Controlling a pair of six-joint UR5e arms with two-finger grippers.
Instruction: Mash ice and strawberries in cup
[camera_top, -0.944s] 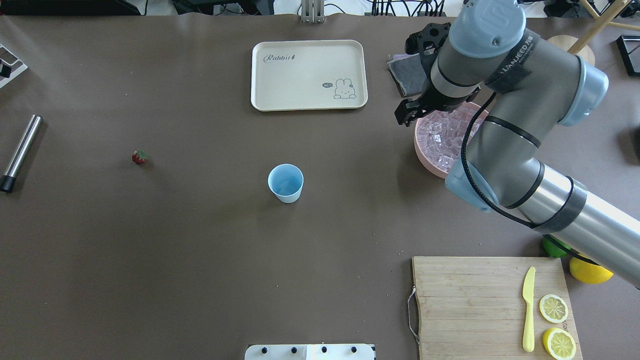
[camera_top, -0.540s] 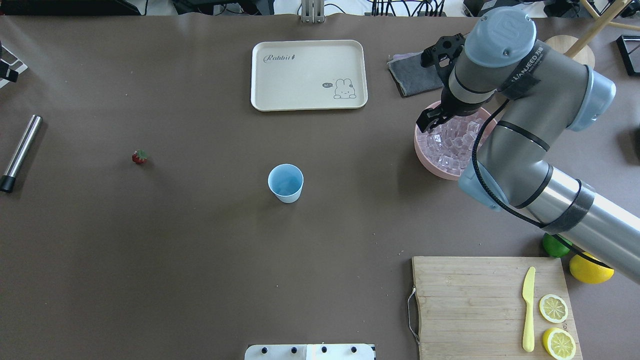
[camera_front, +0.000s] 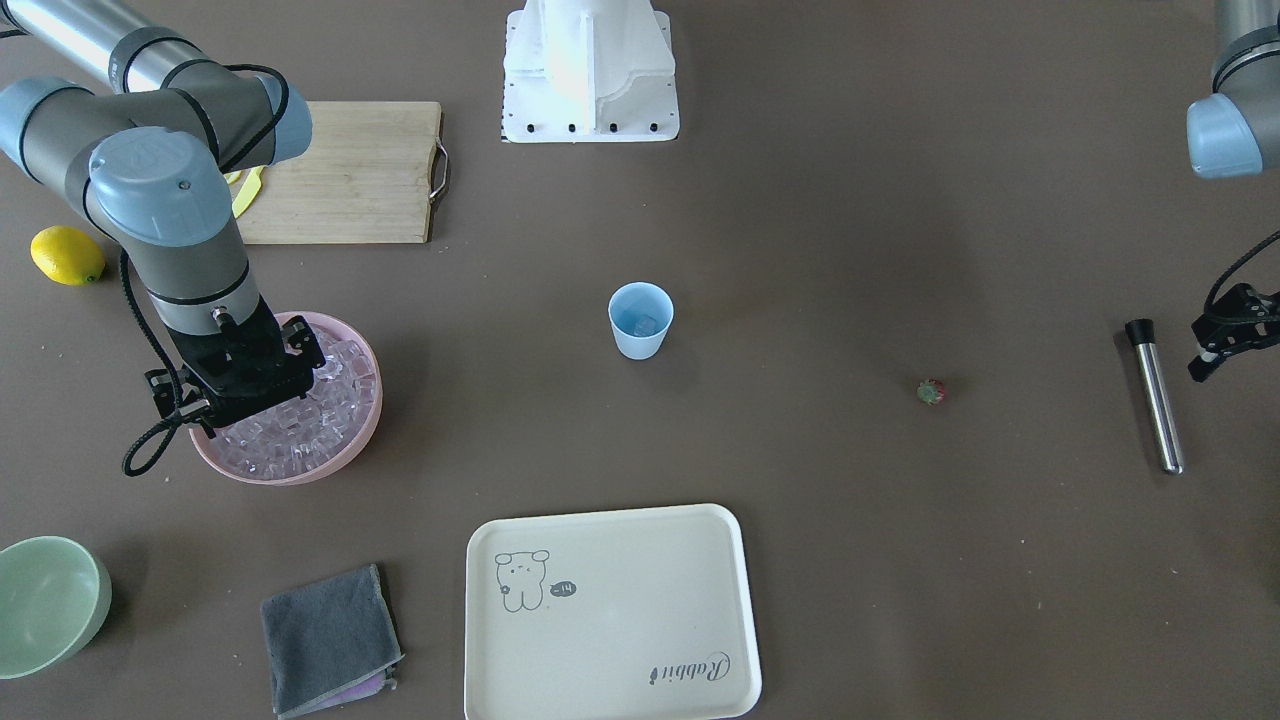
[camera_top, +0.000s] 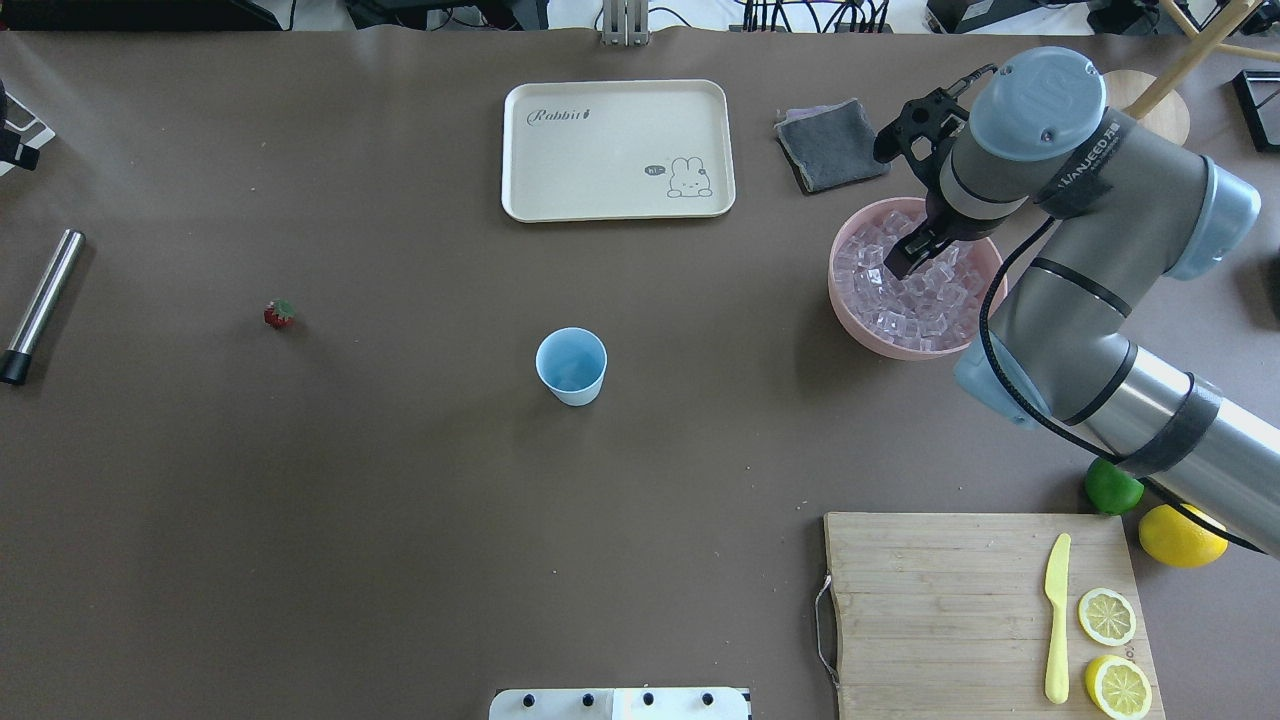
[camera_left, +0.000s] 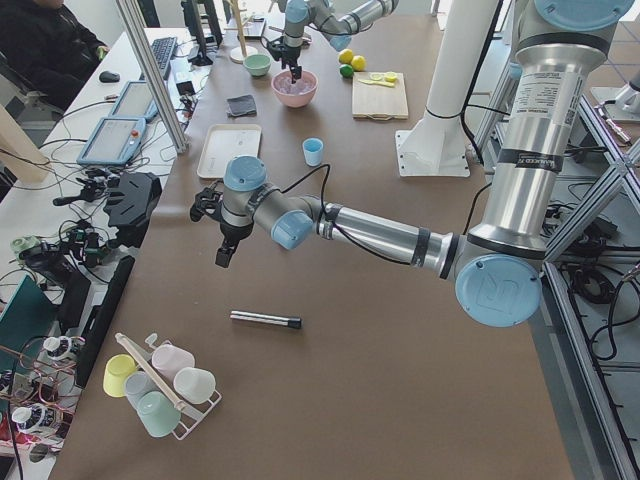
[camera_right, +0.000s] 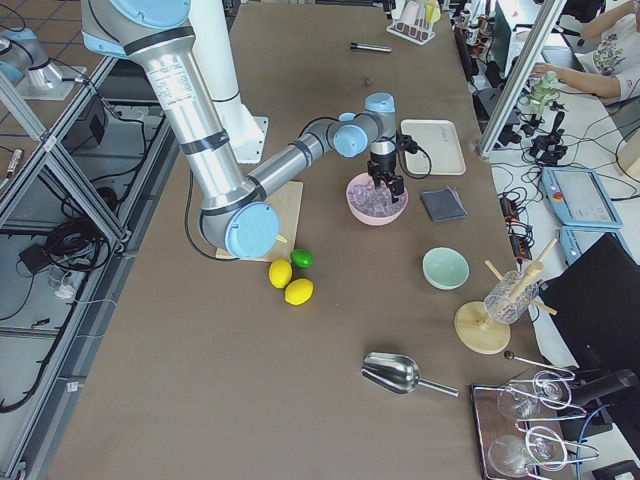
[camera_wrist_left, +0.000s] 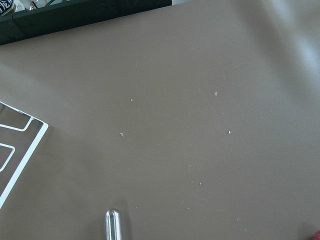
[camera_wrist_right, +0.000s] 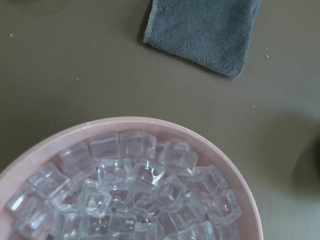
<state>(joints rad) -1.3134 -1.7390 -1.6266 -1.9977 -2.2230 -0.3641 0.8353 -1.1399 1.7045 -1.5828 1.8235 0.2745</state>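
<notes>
The light-blue cup (camera_top: 571, 366) stands upright mid-table; in the front-facing view (camera_front: 640, 320) one clear ice cube seems to lie inside it. The pink bowl (camera_top: 850, 322) holds many clear ice cubes (camera_top: 900, 305). My right gripper (camera_top: 908, 260) hangs open just above the ice in the bowl's far half and holds nothing; its wrist view shows the ice (camera_wrist_right: 130, 195) and bowl rim (camera_wrist_right: 150, 122). The tiny red strawberry (camera_top: 280, 314) lies alone at the left. My left gripper (camera_front: 1205, 362) hovers at the far left table edge; I cannot tell whether it is open.
A steel rod with a black tip (camera_top: 40, 305) lies at the left edge. A cream tray (camera_top: 618, 150) and a grey cloth (camera_top: 830, 145) sit at the back. A cutting board (camera_top: 940, 610) with knife and lemon halves, a lime (camera_top: 1112, 490) and a lemon (camera_top: 1180, 540) sit front right.
My right gripper has moved right, from the bowl's left rim to over the ice in the middle of the bowl. The cup, strawberry and rod have not moved.
</notes>
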